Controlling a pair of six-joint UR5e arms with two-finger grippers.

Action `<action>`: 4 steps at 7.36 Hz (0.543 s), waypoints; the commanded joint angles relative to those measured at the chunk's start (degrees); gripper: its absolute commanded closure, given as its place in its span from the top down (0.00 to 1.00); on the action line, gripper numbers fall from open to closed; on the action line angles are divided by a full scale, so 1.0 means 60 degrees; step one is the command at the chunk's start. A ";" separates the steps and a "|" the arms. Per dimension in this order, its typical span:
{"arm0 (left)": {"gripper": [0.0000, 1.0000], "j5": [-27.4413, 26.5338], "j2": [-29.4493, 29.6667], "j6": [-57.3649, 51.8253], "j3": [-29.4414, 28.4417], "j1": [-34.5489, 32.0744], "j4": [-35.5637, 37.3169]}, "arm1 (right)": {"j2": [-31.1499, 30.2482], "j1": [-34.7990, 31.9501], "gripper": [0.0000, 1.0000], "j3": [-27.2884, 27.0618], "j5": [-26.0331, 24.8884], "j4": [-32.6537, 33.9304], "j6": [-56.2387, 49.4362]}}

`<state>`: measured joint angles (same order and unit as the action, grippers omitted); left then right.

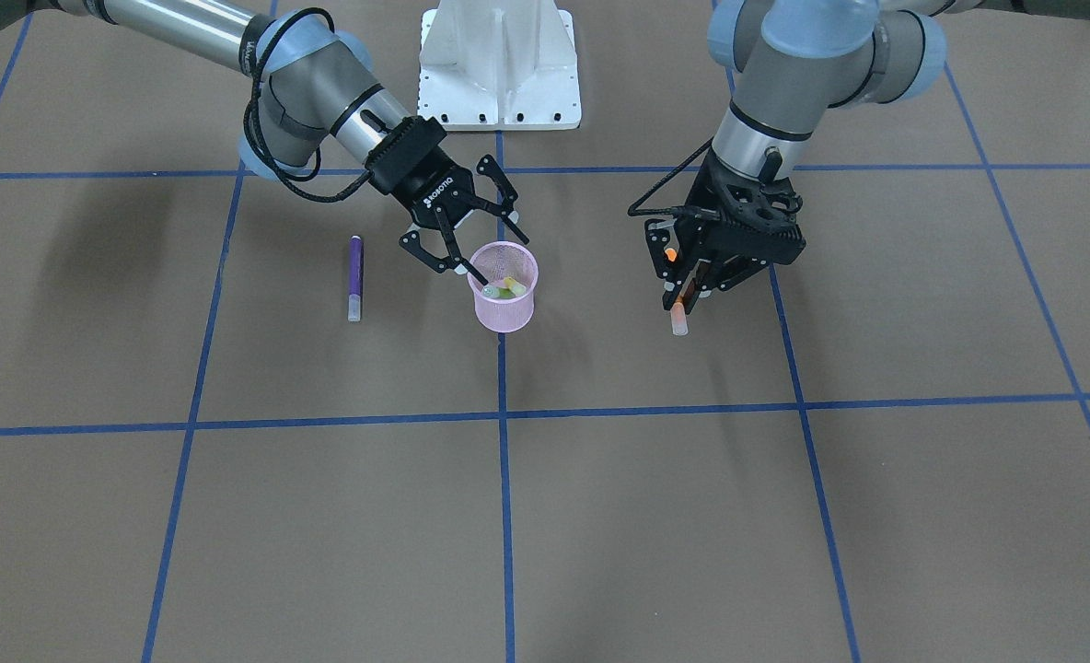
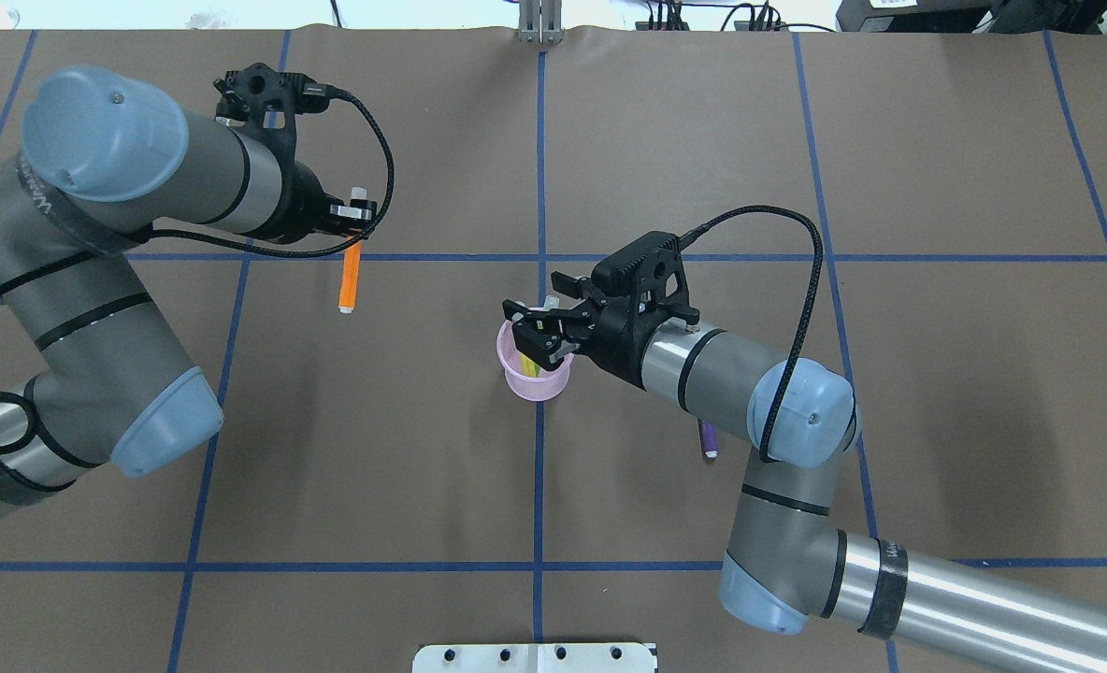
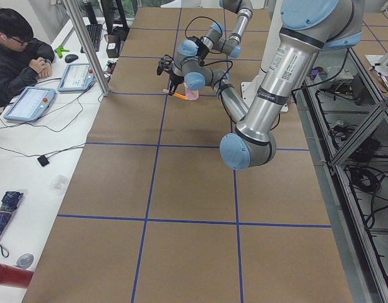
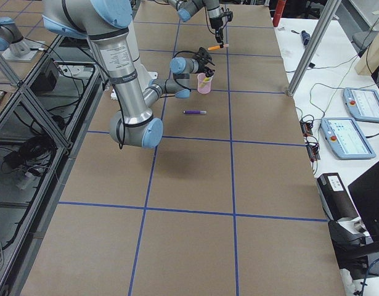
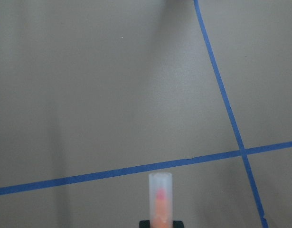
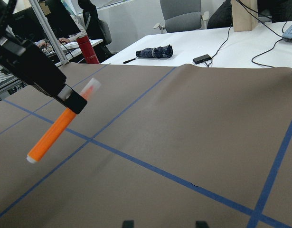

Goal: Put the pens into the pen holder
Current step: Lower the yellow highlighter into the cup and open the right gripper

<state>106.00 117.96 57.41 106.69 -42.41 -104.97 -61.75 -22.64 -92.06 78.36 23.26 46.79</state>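
- Nearest the robot, the purple pen [image 1: 355,276] lies flat on the brown paper worktop [image 1: 600,516], untouched. It is a slim, smooth plastic stick with a pale see-through cap.
- Next, the pen holder [image 1: 504,308], a pink wire-mesh cup, round and slightly tapered, stands upright with the green and yellow pens inside. The right gripper [image 1: 501,260] hangs at its rim, fingers spread and empty.
- Farthest, the left gripper [image 1: 689,287] pinches the orange pen [image 2: 349,276] clear of the worktop, well apart from the pen holder.
- By my judgement, 2 of 4 are done and 2 are left.
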 commanded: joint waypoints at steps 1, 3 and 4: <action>0.00 -0.0684 -0.0002 0.0012 0.0119 0.0008 -0.1012 | -0.0079 -0.0254 0.98 -0.0503 0.0500 0.0804 0.1103; 0.00 -0.1809 -0.0612 0.0056 0.0105 0.0138 -0.3553 | -0.0502 -0.1086 0.99 -0.1673 0.1524 0.3114 0.1734; 0.00 -0.2049 -0.1111 0.0012 -0.0359 0.0227 -0.5788 | -0.0795 -0.1874 0.99 -0.1867 0.2966 0.3996 0.2115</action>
<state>96.75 114.80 57.61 106.75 -41.71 -124.95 -64.43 -28.82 -100.65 87.65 39.59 56.57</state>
